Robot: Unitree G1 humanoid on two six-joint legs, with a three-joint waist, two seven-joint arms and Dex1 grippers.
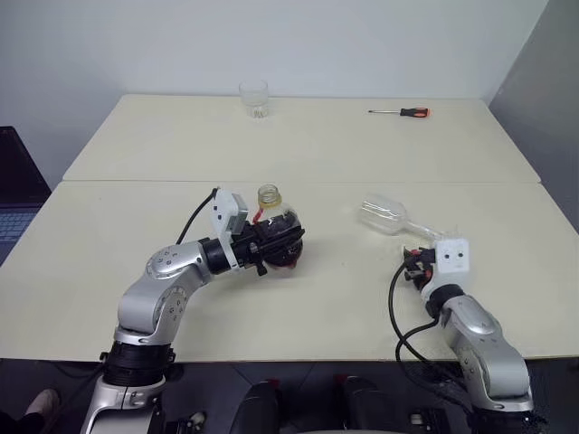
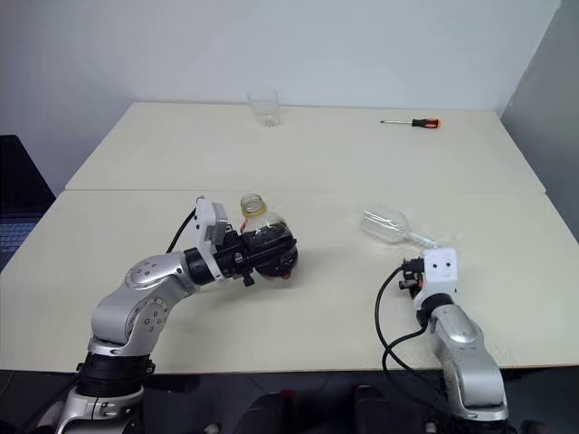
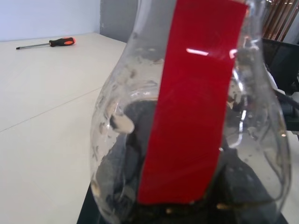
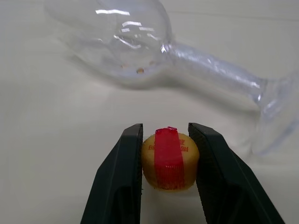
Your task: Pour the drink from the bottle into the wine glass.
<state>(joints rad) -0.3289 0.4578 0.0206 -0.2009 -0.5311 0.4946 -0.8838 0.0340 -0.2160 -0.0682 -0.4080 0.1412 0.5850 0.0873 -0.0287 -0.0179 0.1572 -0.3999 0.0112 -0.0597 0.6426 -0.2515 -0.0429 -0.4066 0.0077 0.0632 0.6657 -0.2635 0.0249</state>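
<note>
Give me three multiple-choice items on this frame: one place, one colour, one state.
1. Where is the screwdriver?
A. far right of the table
B. beside the bottle
C. in the left hand

2. What colour is the strip on the bottle?
A. blue
B. red
C. green

3. How is the wine glass?
A. upright
B. lying on its side
C. held aloft

A: it lies near the far edge.
B: the left wrist view shows red.
B: it lies on the table beyond the right hand, which holds the yellow cap.
</note>
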